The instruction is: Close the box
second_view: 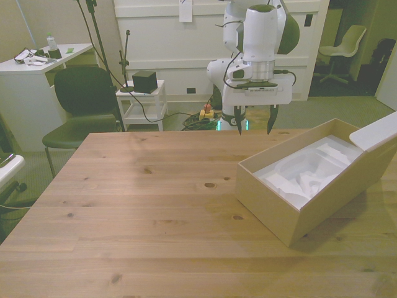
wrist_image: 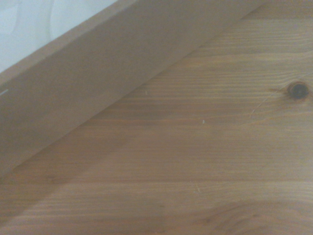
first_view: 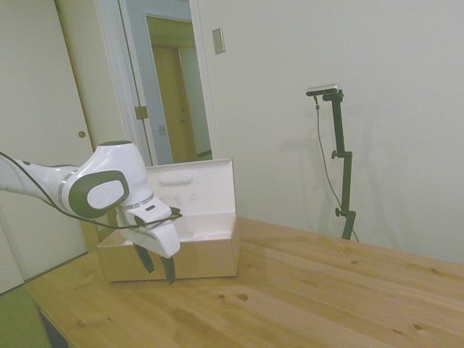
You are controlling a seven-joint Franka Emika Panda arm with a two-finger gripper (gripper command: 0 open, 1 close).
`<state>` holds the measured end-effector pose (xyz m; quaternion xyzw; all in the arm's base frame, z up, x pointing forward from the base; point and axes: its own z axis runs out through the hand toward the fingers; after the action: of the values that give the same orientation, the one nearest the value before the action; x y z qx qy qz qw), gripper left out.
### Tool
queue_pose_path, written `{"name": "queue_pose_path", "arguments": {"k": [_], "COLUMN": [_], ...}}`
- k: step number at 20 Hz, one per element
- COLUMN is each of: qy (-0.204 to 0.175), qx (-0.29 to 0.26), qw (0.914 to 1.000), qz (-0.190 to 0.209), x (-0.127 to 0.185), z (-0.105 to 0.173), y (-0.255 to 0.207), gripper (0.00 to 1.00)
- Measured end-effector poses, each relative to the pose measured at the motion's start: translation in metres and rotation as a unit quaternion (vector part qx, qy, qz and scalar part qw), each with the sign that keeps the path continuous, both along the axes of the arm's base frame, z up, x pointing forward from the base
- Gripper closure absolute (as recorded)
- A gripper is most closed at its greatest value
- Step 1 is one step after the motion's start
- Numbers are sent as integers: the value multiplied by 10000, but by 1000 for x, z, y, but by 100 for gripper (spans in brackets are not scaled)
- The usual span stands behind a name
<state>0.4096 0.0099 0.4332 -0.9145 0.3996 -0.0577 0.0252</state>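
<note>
The brown cardboard box [second_view: 280, 205] stands open on the wooden table [second_view: 149, 205] at the front view's right, with white moulded packing inside. Its hinged lid [first_view: 197, 190] stands nearly upright, its white inside and oval cut-out showing in the side view; in the front view only a corner of the lid [second_view: 377, 133] shows. My gripper [second_view: 254, 130] hangs open and empty above the table, beside the box's far corner and apart from it. In the side view the gripper [first_view: 158, 270] hovers in front of the box's long wall [first_view: 203, 259]. The wrist view shows that brown wall [wrist_image: 73, 93] and bare tabletop.
Behind the table's far edge in the front view stand a dark chair [second_view: 84, 99], a small white shelf with a black cube [second_view: 144, 81] and a white desk [second_view: 37, 68]. A knot [wrist_image: 297, 90] marks the wood near the box.
</note>
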Motion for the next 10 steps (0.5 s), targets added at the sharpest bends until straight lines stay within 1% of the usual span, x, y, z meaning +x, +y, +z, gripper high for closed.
{"name": "queue_pose_path", "arguments": {"k": [3, 5, 8, 10], "qy": [5, -55, -220, -448], "qx": [0, -6, -44, -92], "qw": [10000, 10000, 9997, 9988], "qz": [9, 41, 90, 178], "x": [0, -2, -9, -13], "z": [0, 6, 30, 52], "y": [1, 5, 17, 31], "gripper": [0, 0, 0, 0]}}
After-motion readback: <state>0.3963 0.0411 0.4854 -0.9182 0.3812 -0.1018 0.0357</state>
